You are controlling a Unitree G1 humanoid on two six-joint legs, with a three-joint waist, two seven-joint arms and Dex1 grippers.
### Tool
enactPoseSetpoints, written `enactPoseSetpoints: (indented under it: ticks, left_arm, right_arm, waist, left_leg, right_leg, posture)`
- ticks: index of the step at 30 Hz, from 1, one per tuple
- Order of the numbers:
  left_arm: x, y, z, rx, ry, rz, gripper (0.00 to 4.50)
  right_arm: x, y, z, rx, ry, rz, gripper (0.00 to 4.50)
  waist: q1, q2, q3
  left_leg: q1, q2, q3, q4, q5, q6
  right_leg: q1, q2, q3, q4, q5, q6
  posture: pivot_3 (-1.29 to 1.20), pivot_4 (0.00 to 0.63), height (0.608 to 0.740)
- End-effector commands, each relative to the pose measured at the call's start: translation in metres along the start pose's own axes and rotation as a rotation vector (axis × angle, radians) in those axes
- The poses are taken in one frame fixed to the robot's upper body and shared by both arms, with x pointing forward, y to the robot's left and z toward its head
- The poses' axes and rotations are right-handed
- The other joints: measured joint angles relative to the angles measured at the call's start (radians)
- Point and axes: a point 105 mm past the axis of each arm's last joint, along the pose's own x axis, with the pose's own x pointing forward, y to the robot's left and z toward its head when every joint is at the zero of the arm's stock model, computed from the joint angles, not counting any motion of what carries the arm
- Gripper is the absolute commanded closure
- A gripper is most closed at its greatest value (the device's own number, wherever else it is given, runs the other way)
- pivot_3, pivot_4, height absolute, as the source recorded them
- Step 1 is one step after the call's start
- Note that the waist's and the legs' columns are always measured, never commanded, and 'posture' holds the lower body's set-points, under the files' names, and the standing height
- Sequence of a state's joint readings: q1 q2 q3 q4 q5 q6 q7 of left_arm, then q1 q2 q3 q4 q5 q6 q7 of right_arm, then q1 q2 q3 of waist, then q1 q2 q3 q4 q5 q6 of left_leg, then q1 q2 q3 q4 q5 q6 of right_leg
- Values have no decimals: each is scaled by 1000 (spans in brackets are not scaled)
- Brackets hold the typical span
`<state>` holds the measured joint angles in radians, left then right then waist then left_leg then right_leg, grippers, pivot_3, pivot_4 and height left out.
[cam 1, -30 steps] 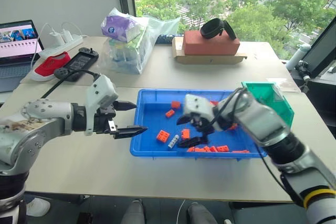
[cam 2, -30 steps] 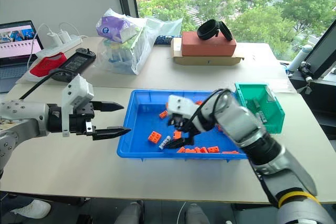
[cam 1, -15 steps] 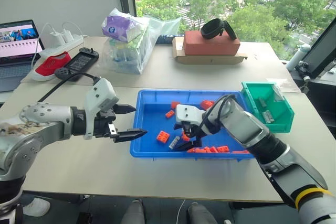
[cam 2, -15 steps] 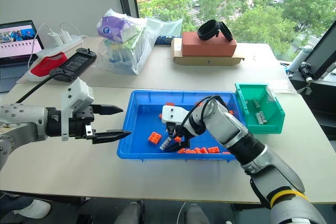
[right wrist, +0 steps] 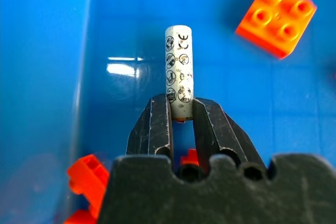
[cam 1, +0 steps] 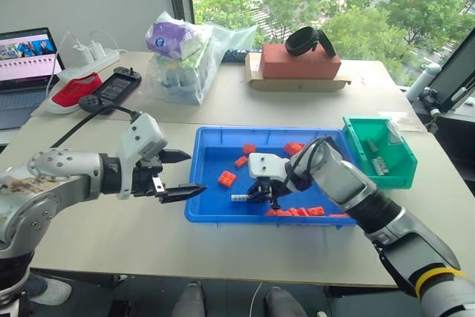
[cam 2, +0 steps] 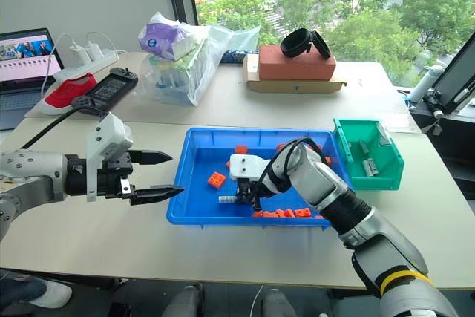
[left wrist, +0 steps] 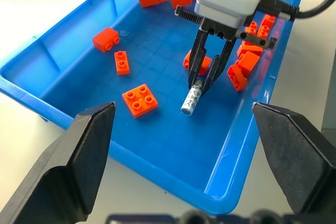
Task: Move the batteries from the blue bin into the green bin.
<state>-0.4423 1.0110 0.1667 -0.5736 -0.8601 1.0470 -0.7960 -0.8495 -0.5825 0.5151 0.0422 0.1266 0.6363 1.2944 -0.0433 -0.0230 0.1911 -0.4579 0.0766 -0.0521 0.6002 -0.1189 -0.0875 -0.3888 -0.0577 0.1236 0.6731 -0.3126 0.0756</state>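
A small silvery-grey metal battery (right wrist: 178, 72), a smooth cylinder printed with rows of tiny round symbols, is lying near the front wall of the large shallow bright blue plastic bin (cam 1: 215, 214), and the right pincer (right wrist: 180, 109) is squeezing one end of it between its two black fingers while the rest of the cylinder is sticking out past the fingertips toward the bin's left side. Orange studded toy bricks (left wrist: 139, 99) are lying scattered over the glossy blue floor around it, one square four-stud brick sitting just beside the battery and a denser heap (cam 1: 304, 211) resting along the front wall under the right arm. The blue bin's rolled rim is catching the light. To its right, the small, deeper teal-green plastic bin (cam 1: 401, 174) is sitting on the pale counter (cam 1: 111, 235), already holding a few grey batteries (cam 2: 365, 151). The left pincer (cam 1: 184, 174) is hovering above the counter just left of the blue bin, its pointed black fingers spread wide and holding nothing.
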Motion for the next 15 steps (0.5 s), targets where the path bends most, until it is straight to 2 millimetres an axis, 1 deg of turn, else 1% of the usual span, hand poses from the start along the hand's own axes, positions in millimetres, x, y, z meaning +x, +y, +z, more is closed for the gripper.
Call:
enactPoseSetpoints:
  ticks: [1, 2, 5, 6, 7, 9, 10, 11, 12, 15]
  left_arm:
    - [2, 0, 8, 43, -30, -3, 0]
    - [3, 0, 8, 43, -31, -5, 0]
    - [5, 1, 9, 47, -36, -14, 0]
    - [6, 1, 9, 48, -37, -16, 0]
    - [7, 1, 10, 51, -42, -20, 0]
    - [9, 1, 13, 49, -64, -30, 0]
    - [10, 1, 15, 52, -70, -38, 0]
    - [11, 1, 16, 57, -73, -46, 0]
    - [11, 1, 17, 60, -74, -52, 0]
    - [14, 3, 19, 68, -79, -56, 0]
  right_arm:
    - [-46, -6, 20, 21, -125, -34, 4228]
    - [-54, -8, 22, 29, -144, -48, 4228]
    - [-100, -28, 30, 76, -251, -183, 4228]
    - [-109, -32, 31, 85, -271, -215, 4228]
    - [-125, -45, 28, 111, -281, -307, 4228]
    - [-158, -73, 14, 187, -263, -511, 4228]
    - [-171, -83, 6, 217, -236, -593, 4228]
    - [-182, -91, -2, 237, -195, -663, 4228]
    - [-189, -96, -8, 247, -168, -703, 4228]
    - [-222, -111, -34, 348, -83, -896, 4228]
  waist:
    - [0, 0, 0]
    - [1, 0, 0]
    - [-3, 0, 0]
    - [-3, 0, 0]
    - [-4, 0, 0]
    - [-4, 0, 0]
    - [-3, 0, 0]
    - [-3, 0, 0]
    - [-2, 0, 0]
    - [-2, 0, 0]
  left_leg:
    - [0, 0, 0, 0, 0, 0]
    - [0, 0, 0, 0, 0, 0]
    - [0, 0, 0, 0, 0, 0]
    - [0, 0, 0, 0, 0, 0]
    - [0, 0, 0, 0, 0, 0]
    - [0, 0, 0, 0, 0, 0]
    - [0, 0, 0, 0, 0, 0]
    - [0, 0, 0, 0, 0, 0]
    - [0, 0, 0, 0, 0, 0]
    - [0, 0, 0, -2, 0, 0]
  right_leg:
    - [0, 0, 0, 0, 0, 0]
    - [0, 0, 0, 0, 0, 0]
    - [0, 0, 0, 0, 0, 0]
    - [0, 0, 0, 0, 0, 0]
    - [0, 0, 0, 0, 0, 0]
    - [0, 0, 0, 0, 0, 0]
    - [0, 0, 0, 0, 0, 0]
    - [0, 0, 0, 0, 0, 0]
    - [0, 0, 0, 0, 0, 0]
    - [0, 0, 0, -3, 0, 0]
  posture:
    - [0, 150, 740]
    - [0, 150, 740]
    - [0, 150, 740]
    - [0, 150, 740]
    - [0, 150, 740]
    - [0, 150, 740]
    - [0, 150, 740]
    - [0, 150, 740]
    - [0, 150, 740]
    - [0, 150, 740]
